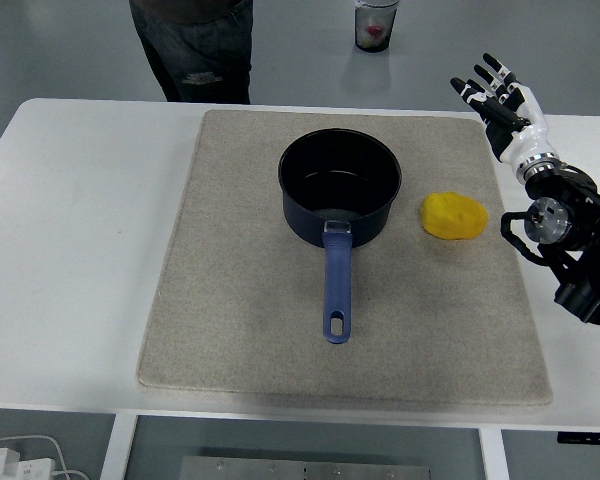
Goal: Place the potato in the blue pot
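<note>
A dark blue pot (340,185) stands on the beige mat (240,300), its blue handle (337,290) pointing toward the near edge. Nothing lies inside it. A yellow potato (455,216) rests on the mat just right of the pot, apart from it. My right hand (492,88) is raised at the mat's far right corner, behind and to the right of the potato, fingers spread and holding nothing. The black right arm (575,245) comes in from the right edge. My left arm does not show.
The white table (80,250) surrounds the mat. A person in jeans (195,45) stands behind the far edge. A clear cup (376,25) sits on the floor beyond the table. White cables (20,460) lie below the near left corner.
</note>
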`<action>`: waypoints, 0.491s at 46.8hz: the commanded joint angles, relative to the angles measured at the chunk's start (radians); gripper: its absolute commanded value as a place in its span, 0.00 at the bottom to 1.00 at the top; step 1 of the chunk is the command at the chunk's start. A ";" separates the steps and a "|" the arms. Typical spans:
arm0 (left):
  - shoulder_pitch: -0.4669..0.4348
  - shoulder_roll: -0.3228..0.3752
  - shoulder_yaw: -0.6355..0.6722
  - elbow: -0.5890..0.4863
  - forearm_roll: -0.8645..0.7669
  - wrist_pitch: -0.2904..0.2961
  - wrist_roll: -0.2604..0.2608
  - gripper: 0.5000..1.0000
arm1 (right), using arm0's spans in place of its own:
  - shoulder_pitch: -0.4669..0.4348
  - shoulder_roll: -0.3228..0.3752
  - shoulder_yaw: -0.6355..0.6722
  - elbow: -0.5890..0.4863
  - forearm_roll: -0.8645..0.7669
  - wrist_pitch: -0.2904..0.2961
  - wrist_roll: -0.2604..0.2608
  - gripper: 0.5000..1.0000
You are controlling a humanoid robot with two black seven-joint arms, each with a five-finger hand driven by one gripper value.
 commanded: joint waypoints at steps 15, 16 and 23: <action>-0.008 0.000 -0.003 0.004 0.000 0.000 0.077 0.99 | 0.006 -0.005 -0.002 0.000 0.000 0.003 -0.002 0.86; -0.008 0.000 -0.003 0.002 0.000 0.000 0.077 0.99 | 0.006 -0.005 -0.002 0.002 0.000 0.005 -0.002 0.86; -0.009 0.000 -0.001 0.001 0.000 0.000 0.077 0.99 | 0.007 -0.012 -0.003 0.002 0.000 0.009 -0.005 0.86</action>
